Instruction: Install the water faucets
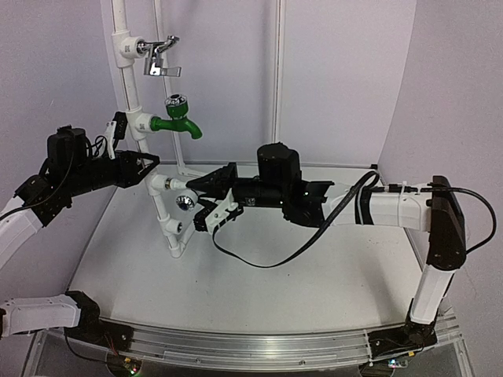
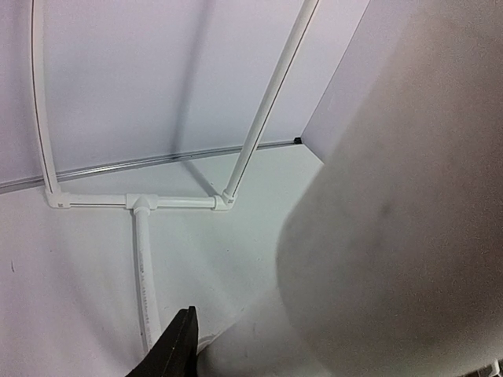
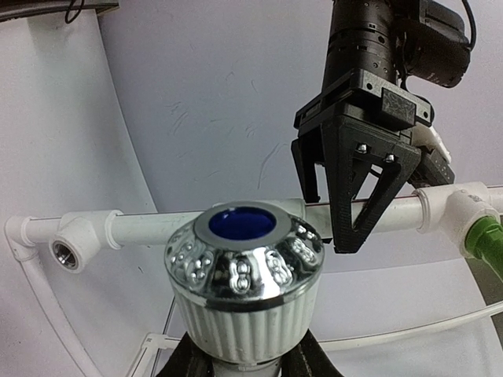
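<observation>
A water faucet (image 1: 185, 203), white with a ribbed body and a shiny chrome knob with a blue centre (image 3: 243, 253), is held by my right gripper (image 1: 198, 203), which is shut on its base (image 3: 247, 357). The faucet sits close beside the tee (image 1: 157, 185) of the upright white pipe frame. My left gripper (image 1: 148, 166) is shut on the pipe (image 3: 236, 222) just above that tee, its black fingers (image 3: 346, 188) straddling it. In the left wrist view the pipe (image 2: 393, 236) is a large blur, and only one black finger (image 2: 177, 349) shows.
An all-chrome lever tap (image 1: 160, 56) and a green tap (image 1: 178, 118) sit higher on the frame. An open threaded fitting (image 1: 174, 228) (image 3: 66, 251) faces out lower down. The frame's base pipes (image 2: 141, 203) lie on the white table (image 1: 314, 275), with walls close behind.
</observation>
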Tool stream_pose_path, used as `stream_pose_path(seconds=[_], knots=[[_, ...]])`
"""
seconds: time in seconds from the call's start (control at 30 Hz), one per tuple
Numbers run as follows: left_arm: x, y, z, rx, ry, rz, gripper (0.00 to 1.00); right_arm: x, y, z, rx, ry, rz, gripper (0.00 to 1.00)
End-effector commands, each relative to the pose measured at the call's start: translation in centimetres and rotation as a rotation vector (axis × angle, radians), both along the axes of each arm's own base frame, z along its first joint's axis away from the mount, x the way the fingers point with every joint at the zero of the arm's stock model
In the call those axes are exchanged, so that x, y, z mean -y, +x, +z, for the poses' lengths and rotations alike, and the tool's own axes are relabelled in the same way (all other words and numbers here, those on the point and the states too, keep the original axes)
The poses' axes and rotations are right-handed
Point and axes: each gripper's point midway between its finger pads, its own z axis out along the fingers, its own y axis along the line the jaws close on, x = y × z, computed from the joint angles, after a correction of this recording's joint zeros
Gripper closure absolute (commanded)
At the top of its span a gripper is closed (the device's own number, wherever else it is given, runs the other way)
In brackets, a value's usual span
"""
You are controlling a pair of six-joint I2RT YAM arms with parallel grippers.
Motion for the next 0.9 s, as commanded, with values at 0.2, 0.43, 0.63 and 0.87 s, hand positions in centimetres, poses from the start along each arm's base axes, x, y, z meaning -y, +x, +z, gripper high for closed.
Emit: stream_pose_path(seconds=[0.2, 0.43, 0.63, 0.87], knots=[[1.1, -2.0, 2.2, -0.161, -0.252, -0.046, 1.00, -0.5, 0.1, 0.7, 0.010, 0.078, -0.003, 1.00], [1.3, -2.1, 2.7, -0.164, -0.281, -0.056, 1.00, -0.8, 0.1, 0.1, 0.006, 0.066, -0.011, 1.00], [1.4, -2.1, 2.8, -0.163, -0.284, -0.060, 1.00, -1.4, -0.8, -0.6, 0.005, 0.037, 0.007, 1.00], [1.6, -2.5, 2.7, -0.163, -0.280, -0.084, 1.00, -1.6, -0.2, -1.2, -0.009, 0.016, -0.018, 1.00]])
